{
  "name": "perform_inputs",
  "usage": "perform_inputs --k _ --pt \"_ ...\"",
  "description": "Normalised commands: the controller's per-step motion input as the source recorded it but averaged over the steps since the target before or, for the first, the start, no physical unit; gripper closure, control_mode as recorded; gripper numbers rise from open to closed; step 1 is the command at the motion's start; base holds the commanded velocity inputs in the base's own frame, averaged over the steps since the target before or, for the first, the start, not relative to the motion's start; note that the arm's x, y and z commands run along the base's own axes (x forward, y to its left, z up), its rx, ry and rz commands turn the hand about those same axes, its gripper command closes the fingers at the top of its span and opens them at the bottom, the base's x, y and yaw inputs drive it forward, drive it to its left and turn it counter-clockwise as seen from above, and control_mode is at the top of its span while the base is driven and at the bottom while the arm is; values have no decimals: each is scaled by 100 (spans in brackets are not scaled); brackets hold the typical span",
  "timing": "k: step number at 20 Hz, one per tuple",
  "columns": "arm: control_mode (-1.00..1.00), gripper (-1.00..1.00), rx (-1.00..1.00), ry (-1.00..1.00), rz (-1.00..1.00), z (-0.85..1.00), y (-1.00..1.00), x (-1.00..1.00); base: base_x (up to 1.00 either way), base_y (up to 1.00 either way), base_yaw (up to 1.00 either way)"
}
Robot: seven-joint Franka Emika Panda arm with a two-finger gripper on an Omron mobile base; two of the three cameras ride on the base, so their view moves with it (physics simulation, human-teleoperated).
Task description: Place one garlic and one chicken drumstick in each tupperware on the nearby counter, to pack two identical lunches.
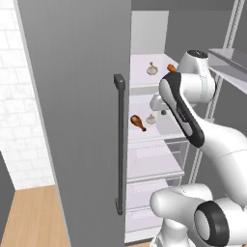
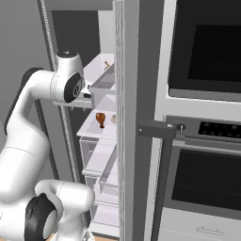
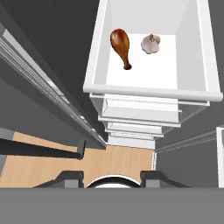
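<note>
The fridge stands open. On its middle shelf lie a chicken drumstick [image 1: 138, 122] [image 2: 100, 118] [image 3: 121, 46] and, just right of it, a garlic [image 1: 151, 119] [image 2: 113, 118] [image 3: 151, 43]. One shelf higher sit a second garlic [image 1: 152, 69] and a second drumstick [image 1: 171, 68] [image 2: 107, 64]. My gripper [image 3: 111, 177] [image 1: 157, 102] hovers above the middle shelf's front edge, pointing down. It is open, with nothing between its fingers, and clear of both foods. The tupperware and the counter are out of view.
The grey fridge door [image 1: 77, 120] with a dark bar handle [image 1: 119, 144] stands open on the left. A second door edge [image 2: 127, 117] and its handle [image 2: 160, 179] border the right side, beside a wall oven [image 2: 207, 141]. Clear drawers [image 1: 159, 159] lie below the shelf.
</note>
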Motion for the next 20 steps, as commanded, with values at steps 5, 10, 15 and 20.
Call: perform_inputs --k 5,10,15,20 --pt "-100 -100 0 0 0 0 0 0 0 0 0" --pt "-100 -100 0 0 0 0 0 0 0 0 0" --pt "-100 -100 -1 -1 0 -17 -4 0 0 0 0" --pt "-100 -100 -5 -1 2 -44 -17 8 0 0 0"
